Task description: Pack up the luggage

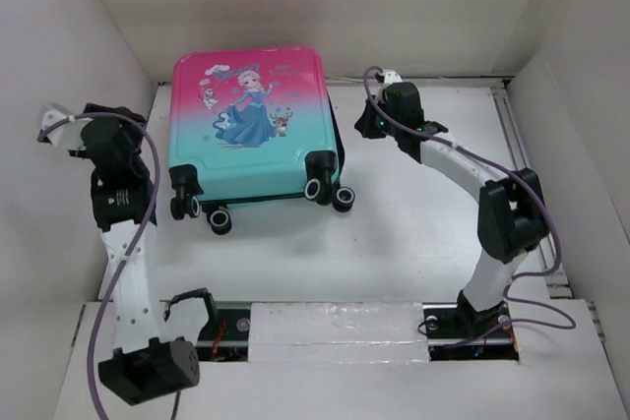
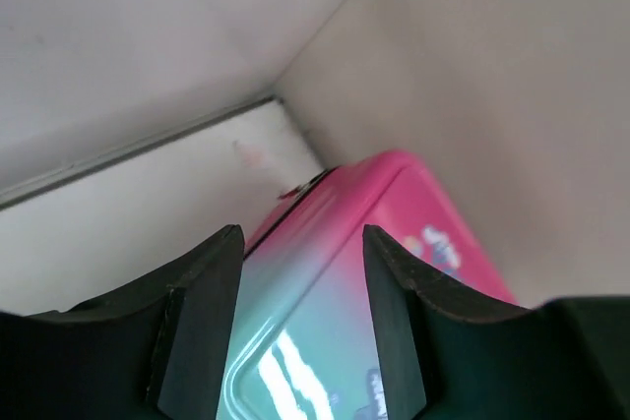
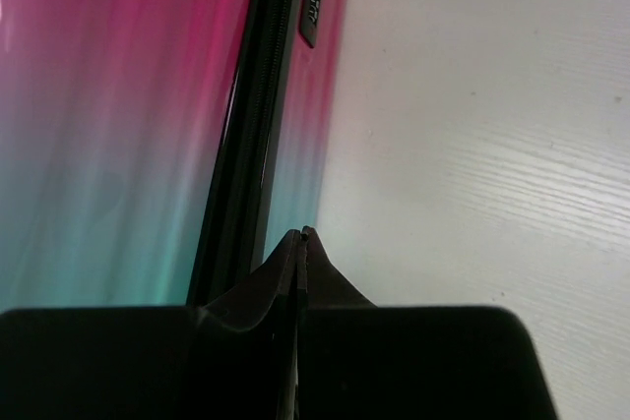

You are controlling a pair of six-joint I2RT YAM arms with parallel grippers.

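The luggage (image 1: pixel 251 135) is lying flat and closed at the far left of the table (image 1: pixel 394 233), princess side up, so packing is looking nearly finished, with perhaps only zipping remaining. The right gripper (image 3: pixel 303 235) is sitting pinched together by the zipper seam (image 3: pixel 246 125), with nothing visible between its fingers. The left gripper (image 2: pixel 303 243) is hovering with its jaws partly open beside the case.

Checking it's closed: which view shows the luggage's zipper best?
Right wrist: the zipper runs close-up down the luggage side. Top external shows only a thin dark edge along its side; left wrist, just a shell corner.
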